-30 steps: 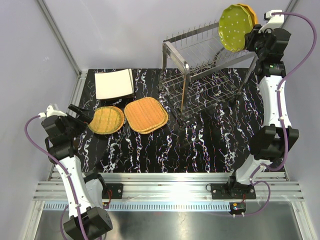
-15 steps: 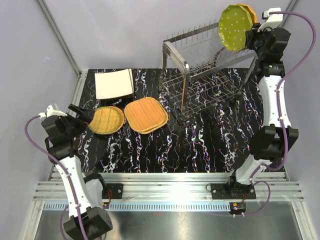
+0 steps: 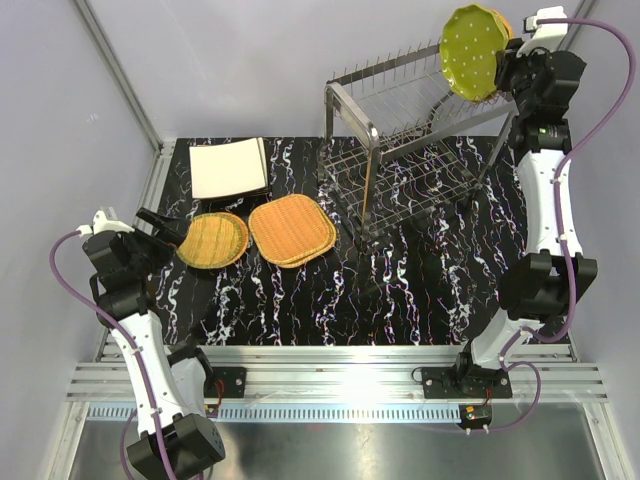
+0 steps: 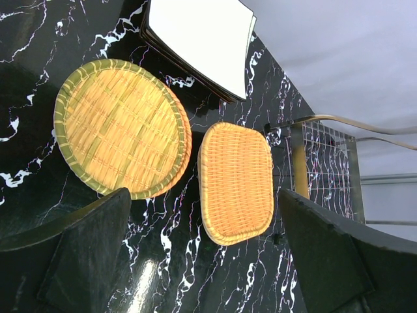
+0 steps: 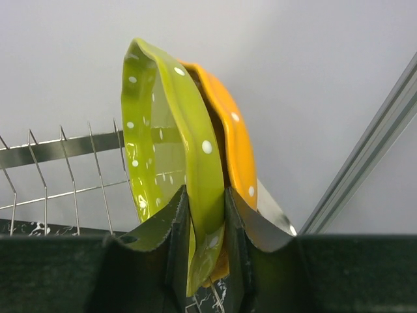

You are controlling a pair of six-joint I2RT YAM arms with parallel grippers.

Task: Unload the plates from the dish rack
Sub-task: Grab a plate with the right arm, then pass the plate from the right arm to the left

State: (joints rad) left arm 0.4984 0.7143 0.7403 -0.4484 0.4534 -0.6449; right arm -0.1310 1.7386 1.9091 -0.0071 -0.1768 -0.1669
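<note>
My right gripper is shut on one scalloped dotted plate, a green plate; an orange plate behind it still stands in the rack. The green plate is held upright in the air, above the far right end of the dish rack. No other plates show in the rack. My left gripper hangs open over the table's left side, just left of the round woven plate, holding nothing.
A rounded-square woven plate stack lies between the round one and the rack. Square cream plates are stacked at the back left. White walls with metal frame posts close in the black marbled table.
The right gripper has lifted the green plate slightly higher and to the right above the rack. The left arm has not moved.
</note>
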